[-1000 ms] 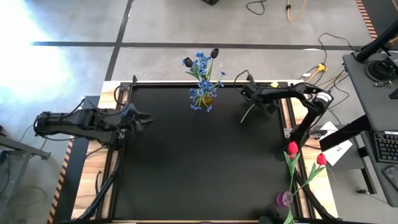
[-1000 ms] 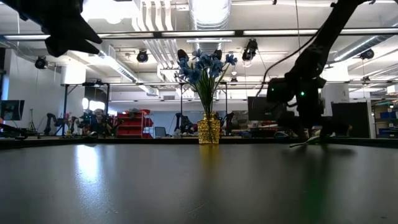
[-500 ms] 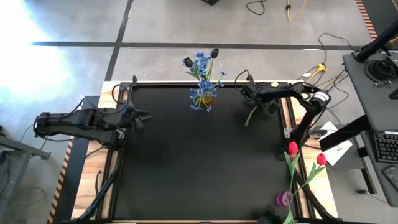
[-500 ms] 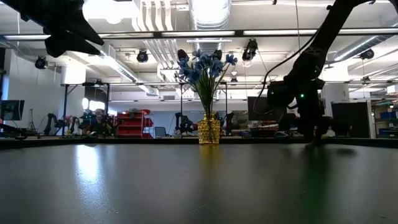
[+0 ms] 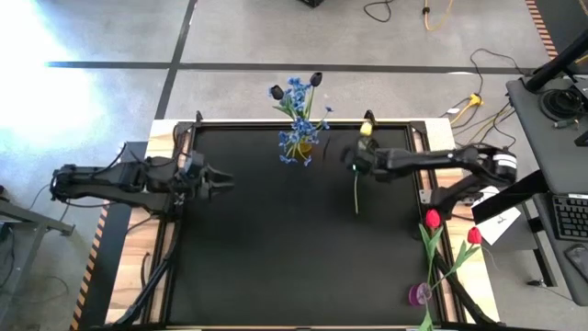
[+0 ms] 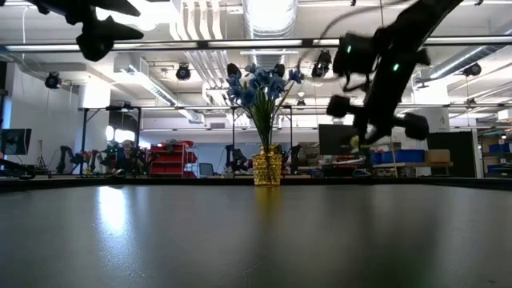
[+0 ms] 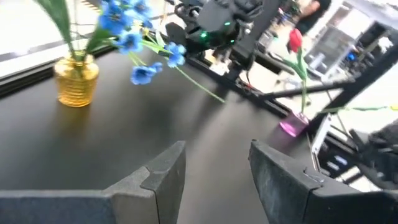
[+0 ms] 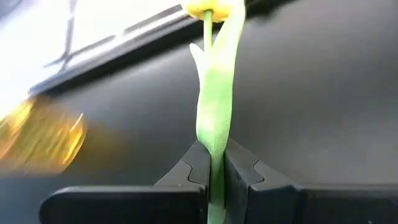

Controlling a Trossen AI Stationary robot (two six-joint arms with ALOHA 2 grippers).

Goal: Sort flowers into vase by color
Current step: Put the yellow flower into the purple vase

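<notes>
A yellow tulip [image 5: 366, 129] on a green stem is lifted over the table's far right part, with my right gripper [image 5: 356, 164] shut on the stem. A gold vase [image 5: 303, 145] stands at the far edge, holding blue sprigs [image 5: 296, 92] and near-black tulips [image 5: 316, 78]. The low view shows the same vase [image 6: 268, 168] upright on its base. My left gripper [image 5: 216, 181] hovers open at the table's left side with nothing between its fingers. My right gripper pinches the tulip's green stem and leaf [image 8: 213, 155] between its two fingers, some way below the yellow head [image 8: 211, 9]. The fingers come from the table's right and lie across the stem. The tulip is lifted clear, head toward the far edge, stem end [image 5: 356, 210] toward the near edge.
A small purple vase [image 5: 421, 294] with two red tulips [image 5: 433, 219] stands on the mat, in its near right corner. The right arm's base [image 5: 459, 188] is beside it. Bare black mat [image 5: 276, 248] fills the middle and near part.
My right gripper has shut on the yellow tulip's stem at the far right corner, risen high and gone toward the table's left and near side. The tulip, which lay on the mat, is now lifted clear.
</notes>
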